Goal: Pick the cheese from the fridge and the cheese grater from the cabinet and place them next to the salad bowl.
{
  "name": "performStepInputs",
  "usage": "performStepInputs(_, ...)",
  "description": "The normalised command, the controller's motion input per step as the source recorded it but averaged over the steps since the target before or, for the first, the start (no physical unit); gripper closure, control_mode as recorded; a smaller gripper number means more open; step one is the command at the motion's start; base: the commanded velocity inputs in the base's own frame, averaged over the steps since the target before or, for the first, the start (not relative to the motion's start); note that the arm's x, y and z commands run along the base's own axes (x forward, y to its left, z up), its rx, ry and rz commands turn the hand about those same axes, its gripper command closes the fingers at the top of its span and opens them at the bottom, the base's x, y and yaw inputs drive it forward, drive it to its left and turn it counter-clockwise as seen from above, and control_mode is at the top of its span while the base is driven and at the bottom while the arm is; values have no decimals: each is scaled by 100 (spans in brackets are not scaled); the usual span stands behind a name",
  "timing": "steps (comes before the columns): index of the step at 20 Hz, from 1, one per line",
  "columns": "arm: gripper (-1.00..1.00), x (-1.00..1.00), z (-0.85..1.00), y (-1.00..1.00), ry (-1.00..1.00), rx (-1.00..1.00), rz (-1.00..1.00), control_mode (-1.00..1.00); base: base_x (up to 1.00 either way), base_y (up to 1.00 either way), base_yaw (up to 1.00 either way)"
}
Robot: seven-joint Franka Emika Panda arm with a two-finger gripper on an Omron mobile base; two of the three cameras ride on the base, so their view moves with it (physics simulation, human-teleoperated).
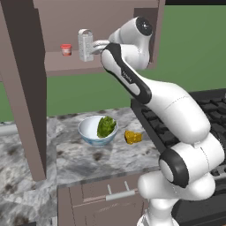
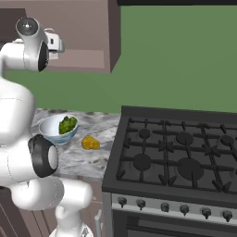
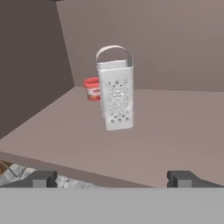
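Cheese (image 1: pixel 133 137) already lies on the table (image 1: pixel 88 159) at mid-frame, just beside the salad bowl (image 1: pixel 98 130), so half the job looks done. What remains is the cheese grater (image 3: pixel 115 94), upright on the cabinet (image 1: pixel 26 88) shelf at the upper left. The gripper (image 3: pixel 113 178) faces it with jaws spread wide, grasping nothing. A small red jar (image 3: pixel 92 89) stands just behind the grater, close enough to get knocked. The stove (image 2: pixel 185 157) sits off to the right.
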Motion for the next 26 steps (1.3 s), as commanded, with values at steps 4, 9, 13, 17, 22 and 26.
performStepInputs(4, -100, 20, -6, 25, -1, 0, 2, -100, 0, 0, 0)
performStepInputs(9, -100, 24, -1, 12, -2, 0, 1, -100, 0, 0, 0)
performStepInputs(13, -100, 31, 0, 0, -2, -2, 0, -100, 0, 0, 0)
performStepInputs(17, -100, 29, 0, 0, -3, -2, 0, -100, 0, 0, 0)
performStepInputs(22, -100, 23, 0, 3, -3, -1, 0, -100, 0, 0, 0)
performStepInputs(26, -100, 20, 0, 7, -1, 0, 0, -100, 0, 0, 0)
